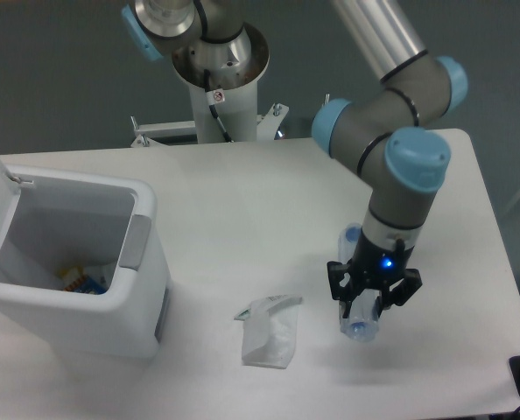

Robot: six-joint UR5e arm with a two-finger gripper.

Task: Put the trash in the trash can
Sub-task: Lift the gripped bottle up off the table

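We see the open bin (76,289) far left of our hand (371,302). Our hand is clenched on the bottle (361,311), lifted off the surface (242,201), its long axis roughly level. The pouch (270,332) lies between them, nearer our hand.

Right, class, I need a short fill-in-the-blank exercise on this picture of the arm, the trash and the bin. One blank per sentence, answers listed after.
1. The end effector is closed around the clear plastic ____.
2. The lid of the trash can stands ____.
3. The plastic pouch lies on the ____, between the trash can and the end effector.
4. The arm's joint caps are coloured ____.

Missing words: bottle; open; table; blue
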